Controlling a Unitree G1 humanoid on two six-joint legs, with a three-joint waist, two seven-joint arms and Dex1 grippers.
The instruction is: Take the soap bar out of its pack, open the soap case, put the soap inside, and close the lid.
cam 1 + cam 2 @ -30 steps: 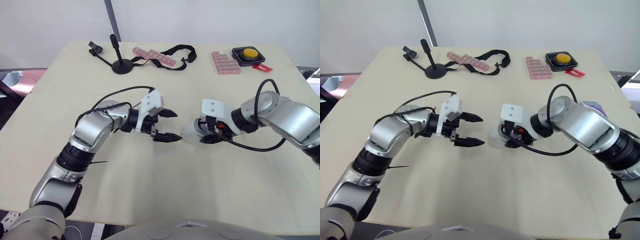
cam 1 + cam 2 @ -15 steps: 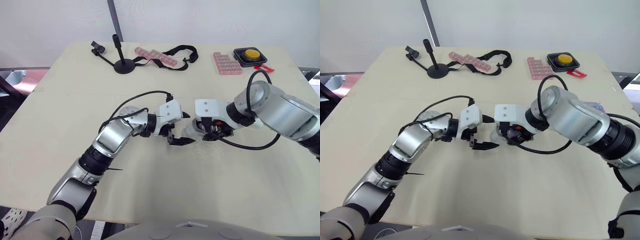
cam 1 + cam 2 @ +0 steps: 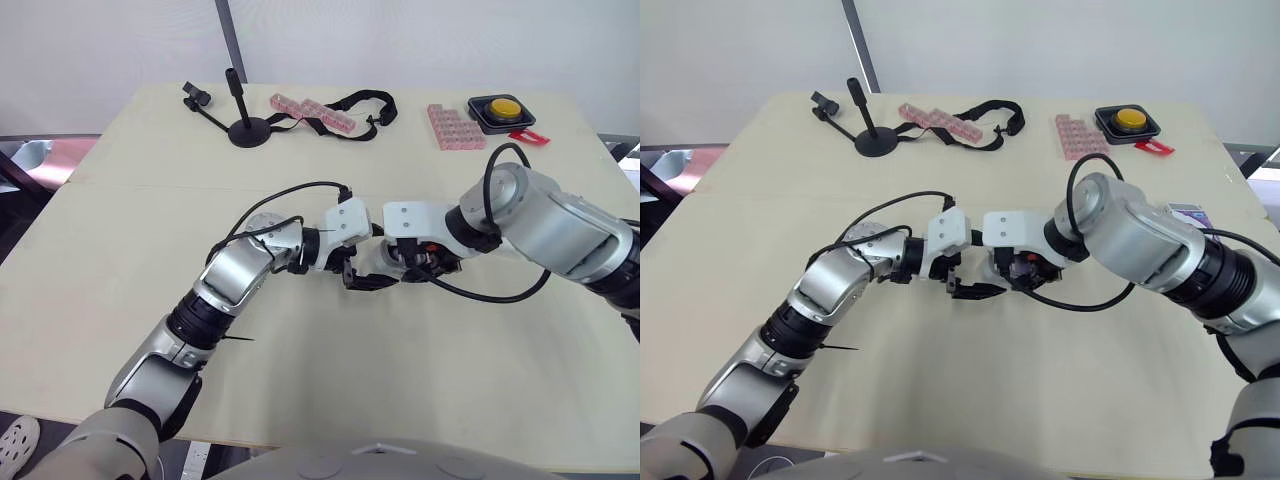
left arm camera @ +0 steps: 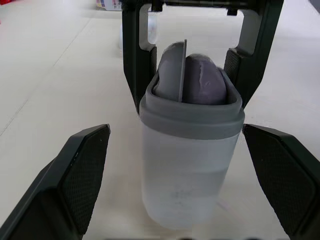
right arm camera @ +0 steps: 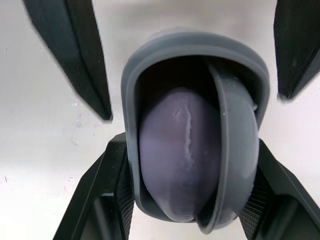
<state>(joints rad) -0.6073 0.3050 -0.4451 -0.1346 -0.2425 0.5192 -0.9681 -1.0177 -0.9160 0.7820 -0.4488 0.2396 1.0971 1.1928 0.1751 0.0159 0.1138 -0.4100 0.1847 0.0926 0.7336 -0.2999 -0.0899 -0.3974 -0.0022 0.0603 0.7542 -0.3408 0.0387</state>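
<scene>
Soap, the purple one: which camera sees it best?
The right wrist view: it looks straight into the open case, with the soap filling the middle. In the left wrist view its top peeks above the grey rim. In the eye views it is too small to tell.

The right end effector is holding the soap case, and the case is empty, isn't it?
Not empty: a purple soap bar sits inside the soap case, clear in the right wrist view. The right end effector does hold the case.

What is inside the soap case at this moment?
A purple soap bar sits in the soap case, with the gray lid tilted in beside it. The soap's lower part is hidden by the case's wall.
</scene>
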